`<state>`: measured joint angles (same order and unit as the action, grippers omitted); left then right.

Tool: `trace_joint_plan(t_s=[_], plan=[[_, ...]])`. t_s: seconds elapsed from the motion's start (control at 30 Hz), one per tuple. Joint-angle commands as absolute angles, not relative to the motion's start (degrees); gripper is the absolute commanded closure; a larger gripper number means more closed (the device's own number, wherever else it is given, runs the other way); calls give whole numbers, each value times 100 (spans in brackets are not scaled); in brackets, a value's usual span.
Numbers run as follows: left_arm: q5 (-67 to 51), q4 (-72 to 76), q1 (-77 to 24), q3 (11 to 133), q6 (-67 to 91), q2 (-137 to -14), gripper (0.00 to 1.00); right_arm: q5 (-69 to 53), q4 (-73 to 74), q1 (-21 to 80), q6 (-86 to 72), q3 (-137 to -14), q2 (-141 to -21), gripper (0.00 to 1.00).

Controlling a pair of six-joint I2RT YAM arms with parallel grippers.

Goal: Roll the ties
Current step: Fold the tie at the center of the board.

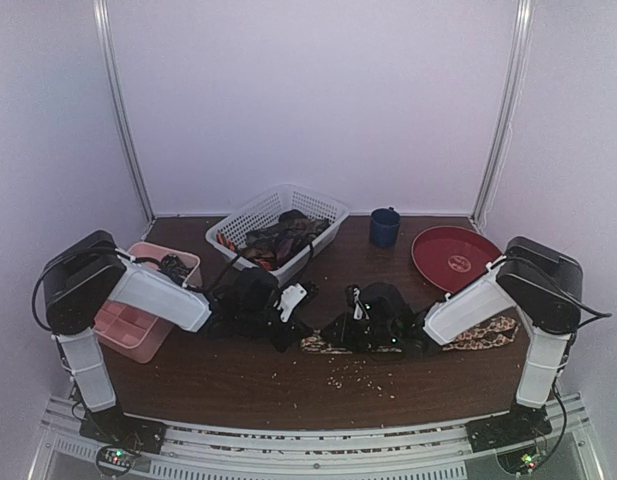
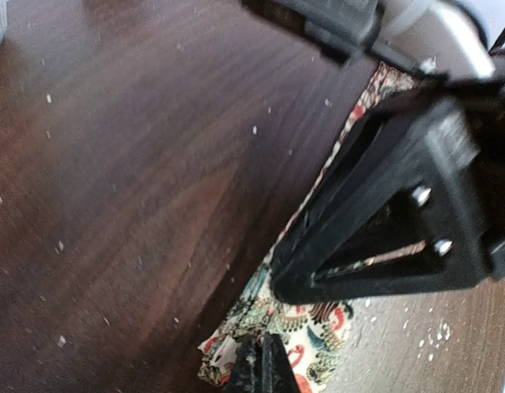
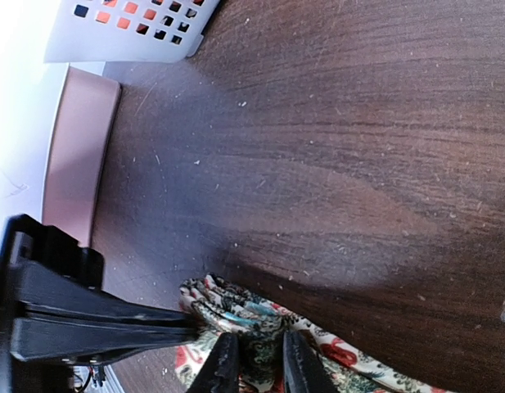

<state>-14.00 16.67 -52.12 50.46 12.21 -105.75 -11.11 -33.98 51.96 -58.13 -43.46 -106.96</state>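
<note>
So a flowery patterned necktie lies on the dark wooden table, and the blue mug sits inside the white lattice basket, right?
Not quite: the blue mug stands on the dark wooden table beside the white lattice plastic basket, not inside it; the top external view shows this. The floral patterned necktie does lie on the table.

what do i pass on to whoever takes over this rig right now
left gripper: shut on the end of the patterned tie.
right gripper: closed on the same tie, close beside the left gripper.
the tie lies flat on the table, not yet rolled.
other ties sit heaped in the white basket.
done: no roll in view. to do: roll this tie, then the rest.
</note>
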Motion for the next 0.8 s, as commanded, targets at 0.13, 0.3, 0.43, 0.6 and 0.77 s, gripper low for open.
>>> trace_joint_plan(t_s=[0.13, 0.3, 0.43, 0.6, 0.77], plan=[[-1320, 2369, -5265, 4742, 1597, -10697, 100, -743, -2691, 5299, -5613, -4494, -10150, 78], [-1295, 2443, -5271, 4700, 1617, -10706, 100, -603, -2417, 5490, -5539, -4635, -10155, 80], [-1286, 2461, -5265, 4698, 1651, -10705, 100, -660, -2392, 5555, -5539, -4769, -10320, 83], [-1283, 2473, -5273, 4675, 1708, -10696, 100, -564, -2051, 5615, -5431, -4955, -10537, 84], [-1201, 2382, -5276, 4693, 1851, -10530, 100, -306, -1829, 5625, -5304, -4941, -10630, 86]])
